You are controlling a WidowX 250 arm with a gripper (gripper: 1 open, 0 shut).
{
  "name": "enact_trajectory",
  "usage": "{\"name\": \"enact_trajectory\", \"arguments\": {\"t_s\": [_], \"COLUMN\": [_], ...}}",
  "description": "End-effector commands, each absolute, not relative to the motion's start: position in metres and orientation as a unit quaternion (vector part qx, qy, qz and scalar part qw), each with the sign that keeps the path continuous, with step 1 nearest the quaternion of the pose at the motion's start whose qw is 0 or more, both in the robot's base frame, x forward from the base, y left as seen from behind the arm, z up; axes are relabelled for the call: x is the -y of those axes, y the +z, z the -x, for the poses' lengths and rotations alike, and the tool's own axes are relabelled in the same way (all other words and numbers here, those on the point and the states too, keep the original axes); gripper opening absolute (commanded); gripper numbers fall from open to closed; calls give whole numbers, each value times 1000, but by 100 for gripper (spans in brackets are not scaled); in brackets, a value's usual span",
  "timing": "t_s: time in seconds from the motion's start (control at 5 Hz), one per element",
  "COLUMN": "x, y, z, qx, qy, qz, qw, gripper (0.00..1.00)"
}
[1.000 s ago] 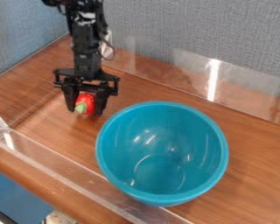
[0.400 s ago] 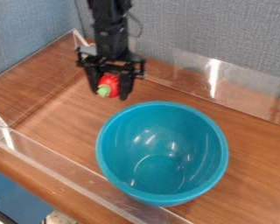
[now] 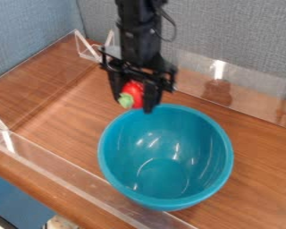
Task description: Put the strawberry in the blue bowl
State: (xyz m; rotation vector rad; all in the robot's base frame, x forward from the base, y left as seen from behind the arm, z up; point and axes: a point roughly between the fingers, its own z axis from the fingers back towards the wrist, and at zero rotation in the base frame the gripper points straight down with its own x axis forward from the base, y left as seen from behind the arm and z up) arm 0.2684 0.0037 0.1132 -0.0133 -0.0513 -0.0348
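On the left I see the brown wooden bench [image 3: 50, 94] with a clear plastic wall [image 3: 14, 134] along its left and front edges. A grey-blue wall [image 3: 247, 31] stands behind the bench's back edge. Near the middle of the back edge my black arm [image 3: 139, 27] points straight down. Its gripper [image 3: 135, 95] is up in the air, not touching the bench. The two black fingers [image 3: 152, 92] are closed on the strawberry [image 3: 132, 92], one on each side of it. The strawberry is red with a bit of green at its lower left. It hangs just above the back rim of the blue bowl [image 3: 167, 154], not inside it. The bowl sits on the bench close to the front edge, right of the middle. I see only its shiny bottom inside. On the right, another clear plastic wall [image 3: 247, 80] runs along the back right edge
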Motion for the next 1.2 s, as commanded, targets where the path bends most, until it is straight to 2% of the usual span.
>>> {"name": "enact_trajectory", "arguments": {"t_s": [0.0,0.4,1.0], "x": [13,18,16], "y": [115,60,91], "z": [-258,-235,-219], "qx": [46,24,76], "qy": [-35,-21,-2], "qz": [3,-4,4], "qw": [998,999,997], "gripper": [0,0,0]}}
